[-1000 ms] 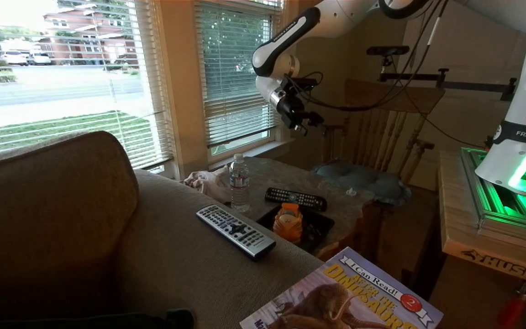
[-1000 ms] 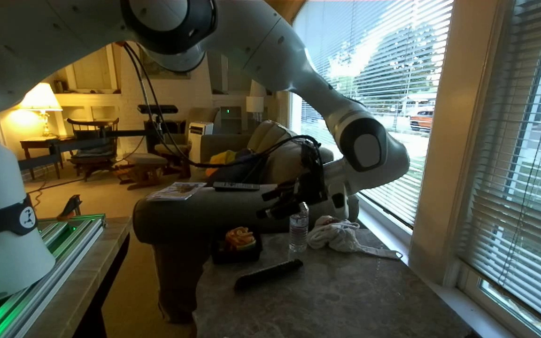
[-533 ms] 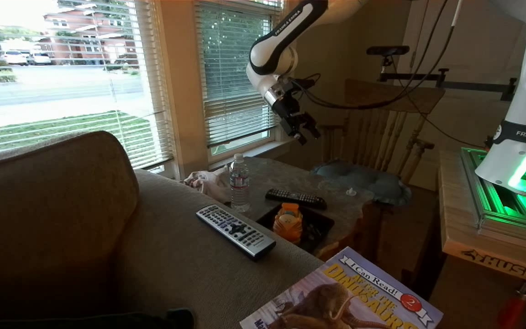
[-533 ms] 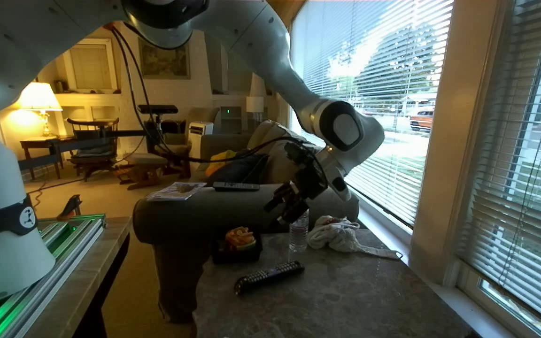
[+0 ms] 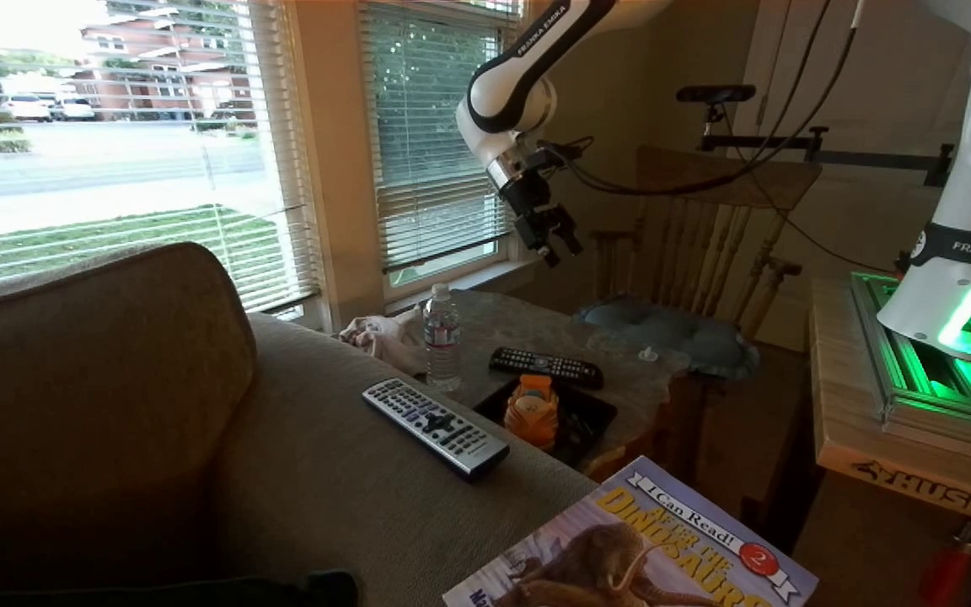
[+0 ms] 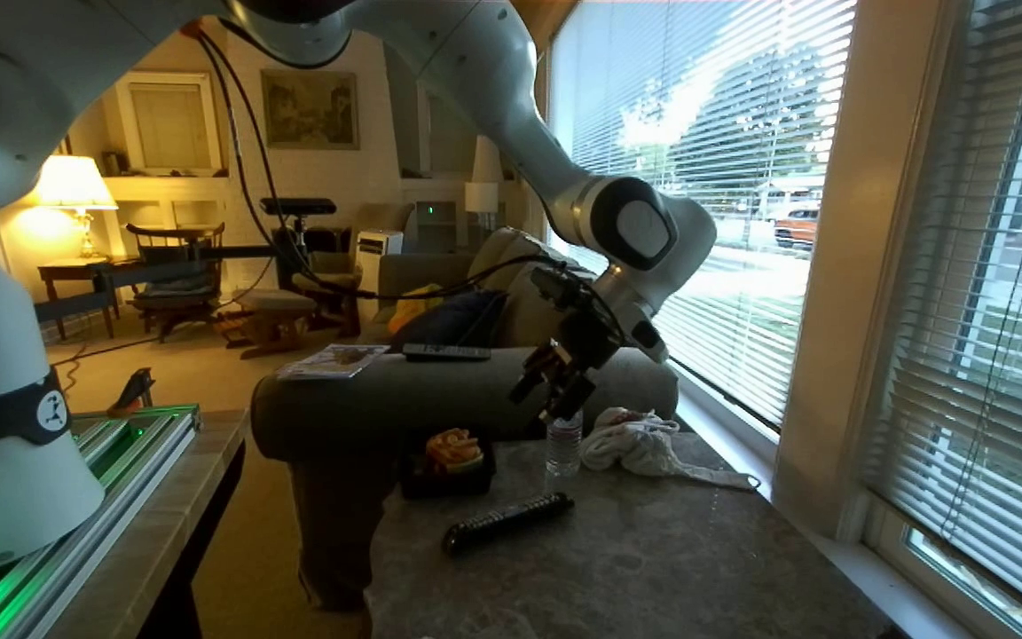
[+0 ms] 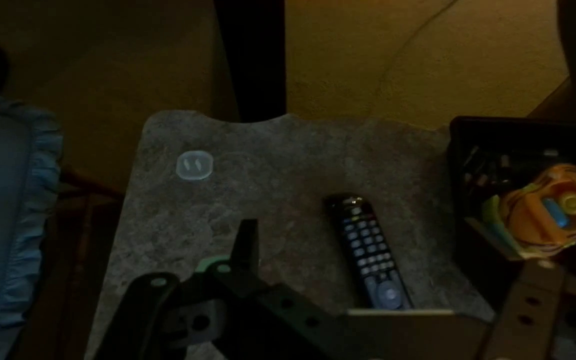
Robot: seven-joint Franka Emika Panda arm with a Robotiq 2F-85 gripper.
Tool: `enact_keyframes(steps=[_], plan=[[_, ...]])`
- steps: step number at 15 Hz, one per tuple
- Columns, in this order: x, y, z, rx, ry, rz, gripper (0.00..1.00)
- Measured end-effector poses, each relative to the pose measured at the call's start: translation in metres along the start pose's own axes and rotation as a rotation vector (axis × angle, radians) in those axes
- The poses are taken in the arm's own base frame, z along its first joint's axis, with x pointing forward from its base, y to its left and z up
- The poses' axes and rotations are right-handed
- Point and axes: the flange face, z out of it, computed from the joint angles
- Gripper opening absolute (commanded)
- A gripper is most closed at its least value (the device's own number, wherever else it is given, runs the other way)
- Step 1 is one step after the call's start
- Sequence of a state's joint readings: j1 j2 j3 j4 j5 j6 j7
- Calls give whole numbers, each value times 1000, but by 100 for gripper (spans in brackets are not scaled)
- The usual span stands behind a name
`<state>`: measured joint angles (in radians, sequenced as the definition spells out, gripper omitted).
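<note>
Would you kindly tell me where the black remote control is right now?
In the wrist view, the black remote control lies on the grey tabletop, right of centre, just left of the black tray that holds the orange toy.

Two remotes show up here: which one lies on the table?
The black remote lies on the table. The other differs in colour and place: the silver remote is on the armrest.
</note>
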<state>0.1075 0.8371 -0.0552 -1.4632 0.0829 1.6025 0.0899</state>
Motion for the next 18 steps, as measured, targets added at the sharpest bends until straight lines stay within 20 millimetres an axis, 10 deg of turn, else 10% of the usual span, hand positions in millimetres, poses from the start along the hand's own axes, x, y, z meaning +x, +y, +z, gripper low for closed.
enact_keyframes(steps=[8,18], plan=[[18,-29,8,-307,252,17,100],[11,-37,-10,-218,660,4,100]])
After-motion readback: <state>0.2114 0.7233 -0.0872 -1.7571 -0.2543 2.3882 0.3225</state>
